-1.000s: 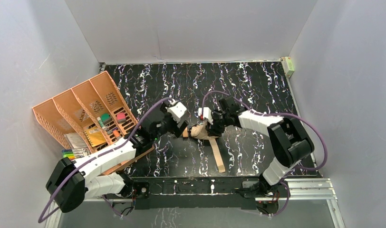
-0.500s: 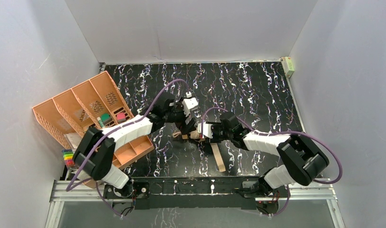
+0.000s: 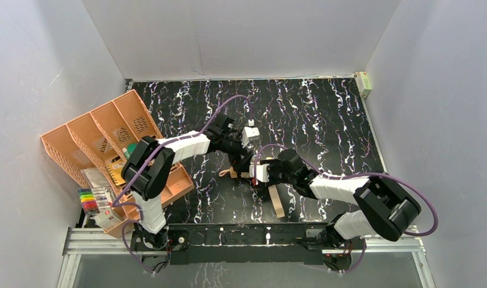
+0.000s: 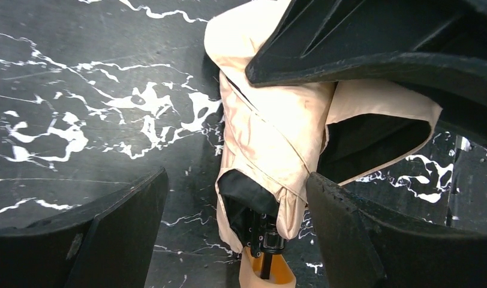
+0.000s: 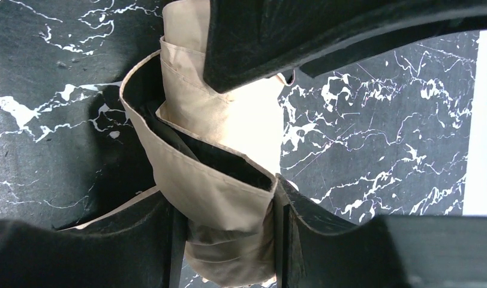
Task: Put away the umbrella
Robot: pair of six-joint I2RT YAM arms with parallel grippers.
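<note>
Item one, right gripper: we record it clenched on the umbrella, its two black fingers pressed against opposite sides of the bunched canopy, tan outside with black lining showing within. Item two, left gripper: released, jaws wide and straddling the same umbrella. One finger touches the fabric, and the other stands apart from it with bare desk between. In the left wrist view we note the light-tan handle at the lower edge, with a black shaft end running into it from under the canopy. Item three, location: from above, the umbrella sits roughly central over the black, white-veined desk, nearer the front edge and largely hidden by the two grippers meeting over it. We cannot tell whether it rests on the surface or is raised just off it. Its tan strap trails flat toward the arm bases. Item four, orange desk organizer: at the desk's left edge, well apart from the umbrella, with small coloured articles in its compartments.
</note>
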